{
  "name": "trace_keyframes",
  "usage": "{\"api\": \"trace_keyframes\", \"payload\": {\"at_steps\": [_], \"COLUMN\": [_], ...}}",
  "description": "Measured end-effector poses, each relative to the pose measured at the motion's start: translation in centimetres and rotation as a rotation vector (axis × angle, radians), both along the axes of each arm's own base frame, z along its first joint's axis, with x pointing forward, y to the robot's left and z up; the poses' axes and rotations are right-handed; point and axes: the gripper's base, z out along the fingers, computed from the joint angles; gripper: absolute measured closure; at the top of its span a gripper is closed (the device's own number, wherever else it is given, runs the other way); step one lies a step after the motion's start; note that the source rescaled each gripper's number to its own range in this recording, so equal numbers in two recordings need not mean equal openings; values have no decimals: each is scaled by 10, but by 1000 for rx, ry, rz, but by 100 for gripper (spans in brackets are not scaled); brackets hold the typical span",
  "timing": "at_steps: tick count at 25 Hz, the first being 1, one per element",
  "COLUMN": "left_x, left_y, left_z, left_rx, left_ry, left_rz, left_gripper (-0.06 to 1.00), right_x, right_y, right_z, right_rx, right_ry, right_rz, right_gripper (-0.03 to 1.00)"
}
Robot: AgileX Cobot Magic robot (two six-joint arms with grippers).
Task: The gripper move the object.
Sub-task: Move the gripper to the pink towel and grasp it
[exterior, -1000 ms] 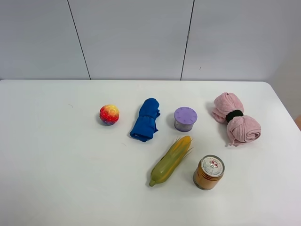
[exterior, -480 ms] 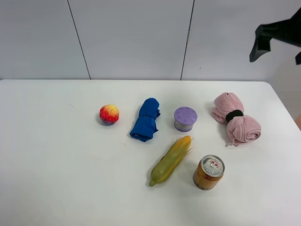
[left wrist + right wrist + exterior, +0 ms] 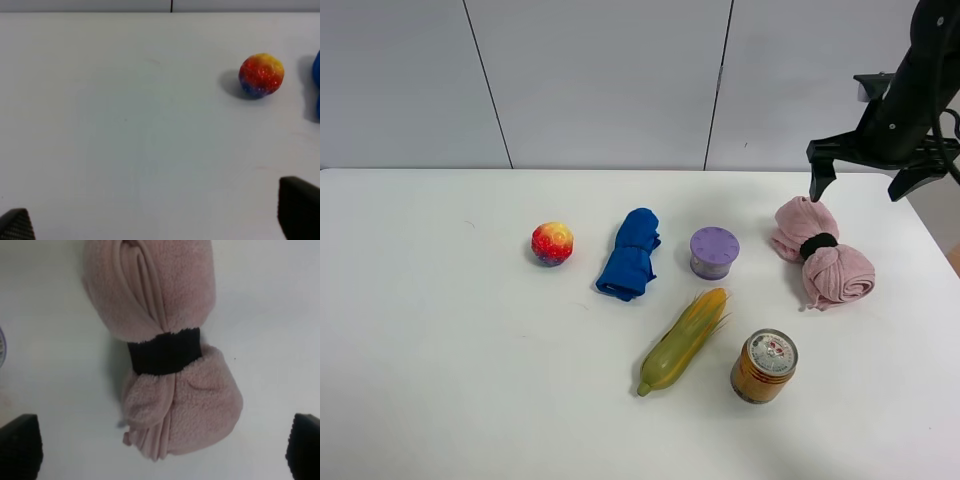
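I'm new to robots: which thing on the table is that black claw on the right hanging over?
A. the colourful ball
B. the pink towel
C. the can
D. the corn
B: the right gripper hangs open just above the towel, touching nothing, and its wrist view looks straight down on that towel.

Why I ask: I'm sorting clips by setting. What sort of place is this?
Probably a robot lab bench: white table, plain panelled wall, mismatched props like corn cob and pink towel, right hand overhead.
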Motion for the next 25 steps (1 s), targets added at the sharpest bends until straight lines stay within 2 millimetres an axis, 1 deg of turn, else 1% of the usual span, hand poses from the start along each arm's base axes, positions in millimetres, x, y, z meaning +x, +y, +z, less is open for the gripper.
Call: {"api": "trace_keyframes", "payload": {"at_steps": [9, 12, 17, 19, 20, 22, 24, 25], "left_x": [0, 0, 0, 0, 0, 0, 0, 0], "left_y": [0, 0, 0, 0, 0, 0, 0, 0], "left_z": [0, 0, 0, 0, 0, 0, 0, 0], "left_rx": [0, 0, 0, 0, 0, 0, 0, 0], "left_ry": [0, 0, 0, 0, 0, 0, 0, 0], "left_rz": [0, 0, 0, 0, 0, 0, 0, 0], "left_gripper": [-6, -6, -6, -6, -6, -6, -6, -6], "right_x": [21, 26, 31, 33, 33, 34, 36, 37], "right_y": [0, 0, -1, -1, -1, -2, -2, -2], "right_z": [-53, -68, -94, -107, -107, -118, -127, -129], "right_rx": [-23, -36, -57, -60, -60, -64, -68, -69], "right_ry": [81, 98, 146, 172, 172, 191, 195, 194], "right_rz": [46, 60, 73, 75, 75, 81, 100, 102], "right_gripper": [-2, -2, -2, -2, -2, -1, 5, 15]}}
